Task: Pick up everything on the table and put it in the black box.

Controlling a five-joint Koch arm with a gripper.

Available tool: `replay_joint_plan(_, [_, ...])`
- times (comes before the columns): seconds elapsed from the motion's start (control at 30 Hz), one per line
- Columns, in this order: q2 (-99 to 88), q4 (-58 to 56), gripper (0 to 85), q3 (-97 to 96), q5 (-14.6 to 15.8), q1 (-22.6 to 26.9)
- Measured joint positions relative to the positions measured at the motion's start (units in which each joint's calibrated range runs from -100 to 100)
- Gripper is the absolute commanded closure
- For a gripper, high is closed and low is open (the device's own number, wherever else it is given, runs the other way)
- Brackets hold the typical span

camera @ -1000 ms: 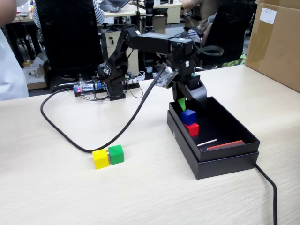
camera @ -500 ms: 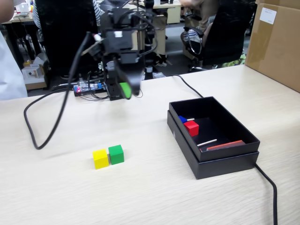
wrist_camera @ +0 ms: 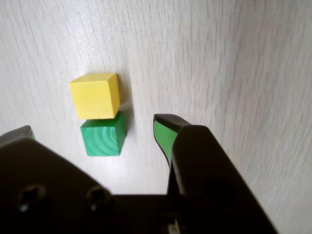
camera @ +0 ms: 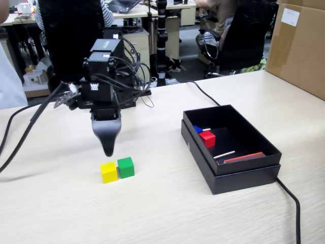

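- Two cubes rest on the table (camera: 152,213), out in the open to the left of the black box (camera: 244,175) in the fixed view: a yellow cube (camera: 108,172) and a green cube (camera: 125,167), side by side and touching.
- Inside the black box, toward its far left corner, sit a red cube (camera: 207,139) and a blue cube (camera: 197,129); the blue one lies just behind the red one and is partly hidden by it.
- Nearer the front of the black box lie a thin white stick (camera: 224,154) and a flat red strip (camera: 245,157).
- Well left of the black box, the gripper (camera: 107,147) hangs with its tip pointing down, just above and behind the yellow cube, touching neither cube.
- From the wrist view the jaws stand parted and hold nothing: one green-lined finger (wrist_camera: 163,134) shows just beside the green cube (wrist_camera: 103,139), the other only peeks in at the left edge; the yellow cube (wrist_camera: 95,95) lies beyond.
- A black cable (camera: 290,203) runs along the table from the black box's near right corner.
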Motion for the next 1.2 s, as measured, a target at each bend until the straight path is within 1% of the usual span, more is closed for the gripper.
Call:
replay_joint_plan(0.3, [12.9, 0.0, 38.3, 8.4, -0.9, -0.3])
replay_joint_plan(0.43, [15.9, 0.0, 40.7, 10.6, -1.2, -0.4])
replay_joint_plan(0.57, [18.6, 0.0, 41.1, 12.5, -1.4, -0.5])
replay_joint_plan(0.7, [20.5, 0.0, 48.9, 12.5, -1.8, -0.8])
replay_joint_plan(0.8, [21.1, 0.0, 58.3, 12.7, -1.8, -0.9])
replay_joint_plan(0.83, [21.1, 0.0, 69.8, 12.8, -1.9, -1.0])
replay_joint_plan(0.9, [21.5, 0.1, 84.5, 13.5, -2.0, -1.1])
replay_joint_plan(1.03, [21.1, 3.6, 84.6, 13.3, -2.1, -1.5])
replay_joint_plan(1.2, [15.7, 3.9, 84.6, 9.7, -2.2, -1.8])
